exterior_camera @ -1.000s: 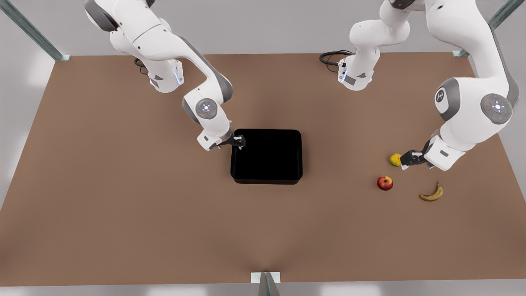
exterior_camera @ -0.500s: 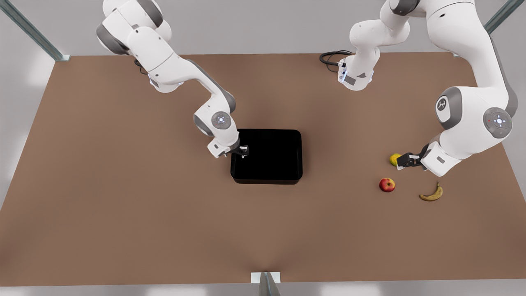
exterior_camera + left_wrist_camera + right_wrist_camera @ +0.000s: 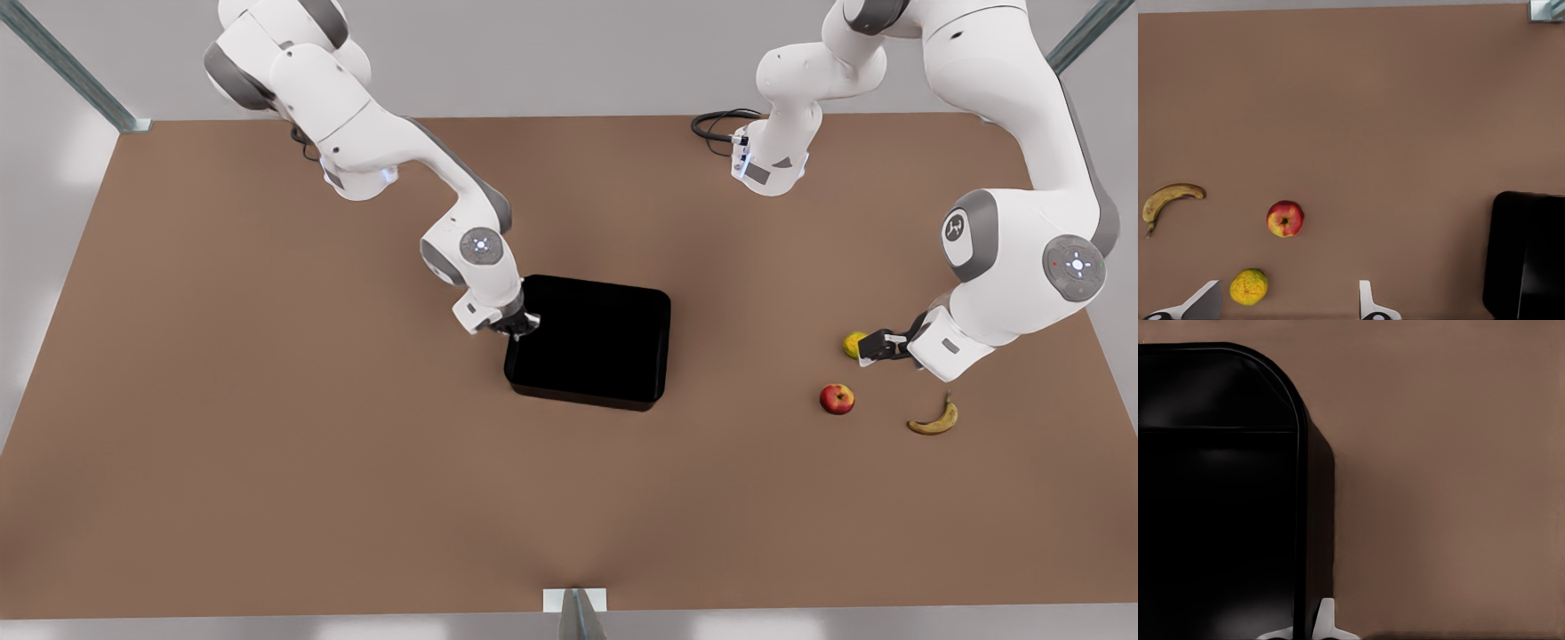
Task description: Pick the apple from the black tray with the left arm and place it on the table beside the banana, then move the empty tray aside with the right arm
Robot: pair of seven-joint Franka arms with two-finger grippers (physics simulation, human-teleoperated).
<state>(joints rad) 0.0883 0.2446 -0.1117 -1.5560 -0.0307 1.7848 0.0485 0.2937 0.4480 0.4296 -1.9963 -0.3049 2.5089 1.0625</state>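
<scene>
**Tray starts to move, apple already down**

Pinches the low rim of the black tray [image 3: 591,342] with the right gripper [image 3: 520,326], at the tray's 9 o'clock edge in the front view. From the right wrist camera, shows one finger outside the wall and the other just inside it, pressed onto the rim.

Compared with half a second ago, has pushed the tray a little toward 3 o'clock and turned it slightly clockwise, so that the edges no longer run square to the table [image 3: 267,444]. Means, by judgement, that the second part of the task has begun: carries nothing inside the tray and only needs to drag it clear.

Keeps the left gripper [image 3: 867,348] waiting low over the table with fingers spread wide and holding nothing, just beside the citrus fruit [image 3: 853,343] at its 3 o'clock.

Leaves the apple [image 3: 836,398] resting on the table, at about 4 o'clock from the tray and well apart from it, below the citrus at 6 o'clock. Has the banana [image 3: 933,419] near it at about 3 o'clock, not touching. Shows almost no shift of the apple since the earlier pictures, so counts the placing step as done.

Should take care next that the turning tray does not slip out of the thin grip on the rim.
</scene>
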